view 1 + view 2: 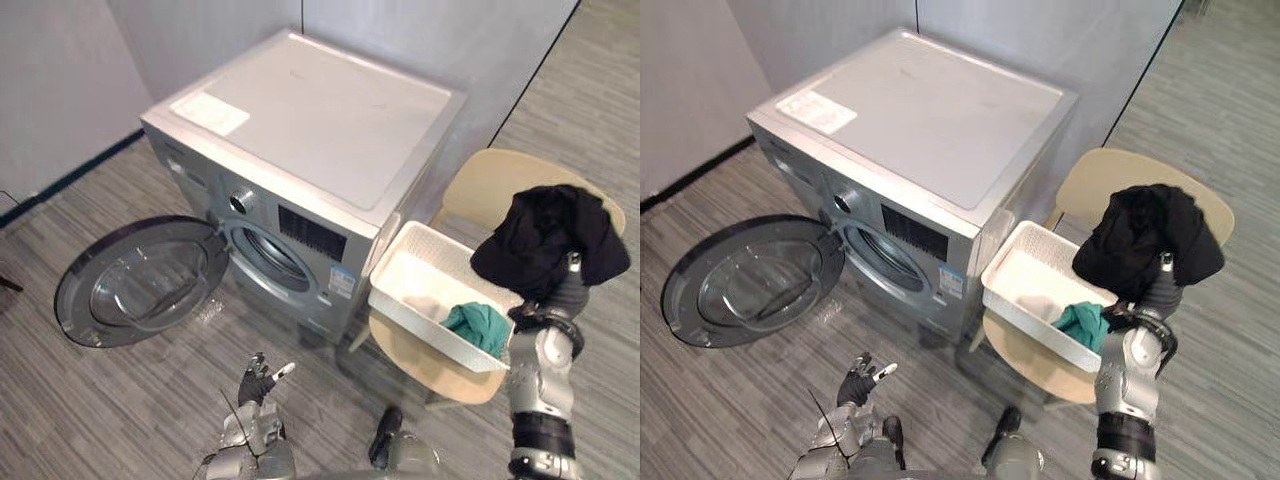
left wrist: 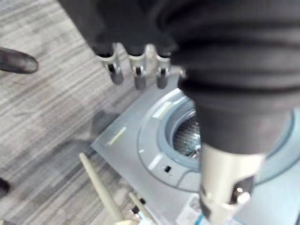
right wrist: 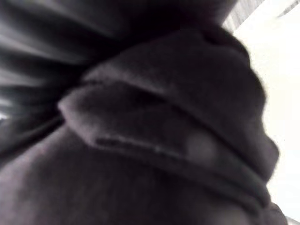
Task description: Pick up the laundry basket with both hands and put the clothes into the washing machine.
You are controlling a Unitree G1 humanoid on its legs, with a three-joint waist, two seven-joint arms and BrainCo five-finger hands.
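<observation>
washing machine (image 1: 320, 120) stands far centre, its round door (image 1: 140, 280) open to the left and the drum mouth exposed. beige chair (image 1: 500, 185) on its right carries the white laundry basket (image 1: 415, 262), just beside the machine. black garment (image 1: 550, 235) hangs above the basket's right end, gripped by the right hand (image 1: 570, 288); that hand is nearly closed. teal garment (image 1: 480, 325) lies in the basket. left hand (image 1: 260, 382) hovers low and near, spread, holding nothing. white sticker (image 1: 210, 113) on the lid and label (image 1: 343, 282) on the front: print unreadable.
</observation>
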